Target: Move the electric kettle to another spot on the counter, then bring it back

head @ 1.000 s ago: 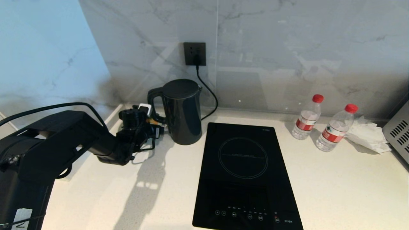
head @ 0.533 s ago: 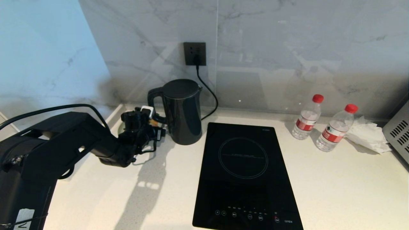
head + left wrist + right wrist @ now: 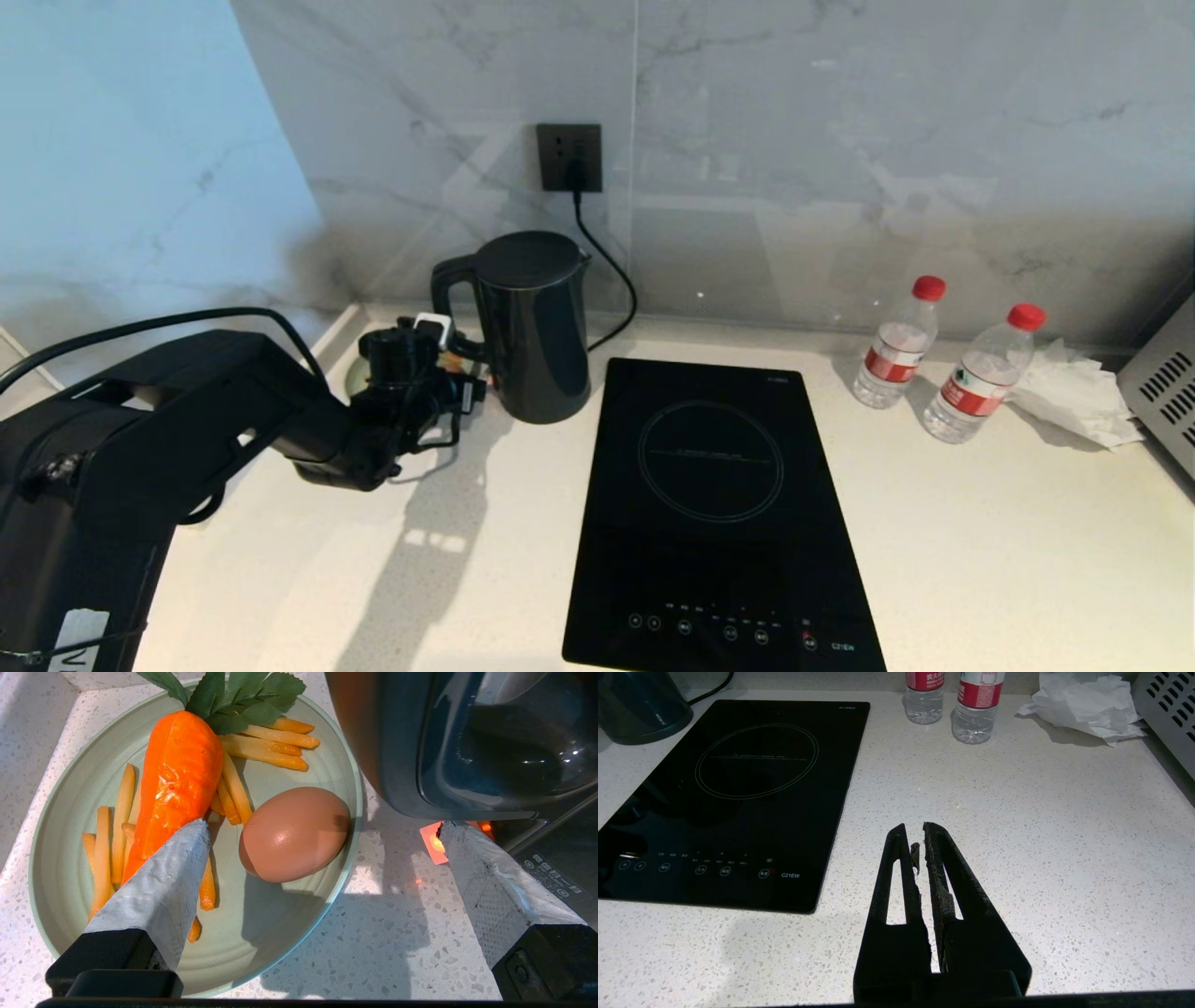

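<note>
The left gripper point(image 3: 322, 830), jaws spread wide and empty, is shown beside the handle of the electric kettle point(image 3: 534, 327) on the counter point(image 3: 980, 523).

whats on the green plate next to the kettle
On the green plate: a carrot with leaves, french fries and a brown egg. The open left gripper has one finger covering part of the carrot and some fries.
</note>
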Robot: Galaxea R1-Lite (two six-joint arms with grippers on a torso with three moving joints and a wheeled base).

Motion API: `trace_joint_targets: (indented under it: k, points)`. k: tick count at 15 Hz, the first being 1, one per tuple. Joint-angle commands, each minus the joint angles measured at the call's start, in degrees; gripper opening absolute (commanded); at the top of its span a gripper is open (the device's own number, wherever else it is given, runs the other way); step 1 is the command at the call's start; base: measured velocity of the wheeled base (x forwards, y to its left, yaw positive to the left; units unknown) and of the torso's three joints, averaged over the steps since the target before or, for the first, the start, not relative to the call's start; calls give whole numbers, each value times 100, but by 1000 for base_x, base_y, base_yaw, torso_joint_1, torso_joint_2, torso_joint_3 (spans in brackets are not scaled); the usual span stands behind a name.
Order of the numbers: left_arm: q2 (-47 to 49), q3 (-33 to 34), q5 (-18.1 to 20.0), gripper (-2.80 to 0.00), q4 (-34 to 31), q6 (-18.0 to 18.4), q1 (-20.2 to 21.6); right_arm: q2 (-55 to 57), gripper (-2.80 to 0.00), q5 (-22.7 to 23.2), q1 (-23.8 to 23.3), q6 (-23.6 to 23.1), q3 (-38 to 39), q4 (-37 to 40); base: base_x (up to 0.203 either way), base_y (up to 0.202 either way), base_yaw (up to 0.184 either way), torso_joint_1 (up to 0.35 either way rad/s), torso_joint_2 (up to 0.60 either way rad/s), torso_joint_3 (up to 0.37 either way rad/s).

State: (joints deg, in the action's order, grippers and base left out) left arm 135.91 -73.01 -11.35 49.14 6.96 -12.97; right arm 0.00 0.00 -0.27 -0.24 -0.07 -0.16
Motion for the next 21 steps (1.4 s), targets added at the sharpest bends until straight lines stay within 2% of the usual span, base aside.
trace_joint_targets:
  k: [1, 11, 17, 18, 19, 20, 21]
  points:
    - [-50, -3, -1, 0, 25, -36, 11, 0, -280, 0, 0, -2, 2, -2, 0, 0, 0, 0, 0, 0]
    - [-3, -3, 56, 0, 17, 17, 286, 0, -280, 0, 0, -2, 3, -2, 0, 0, 0, 0, 0, 0]
    - [-17, 121, 170, 0, 37, 246, 358, 0, -280, 0, 0, -6, 6, -2, 0, 0, 0, 0, 0, 0]
    - [-47, 256, 207, 0, 105, 321, 337, 0, -280, 0, 0, -2, -1, -2, 0, 0, 0, 0, 0, 0]
    - [-28, 329, 228, 0, 235, 601, 319, 0, -280, 0, 0, -10, -1, -2, 0, 0, 0, 0, 0, 0]
    - [79, 389, 233, 0, 547, 909, 314, 0, -280, 0, 0, -2, -1, -2, 0, 0, 0, 0, 0, 0]
    - [194, 410, 237, 0, 856, 1023, 306, 0, -280, 0, 0, -2, -1, -2, 0, 0, 0, 0, 0, 0]
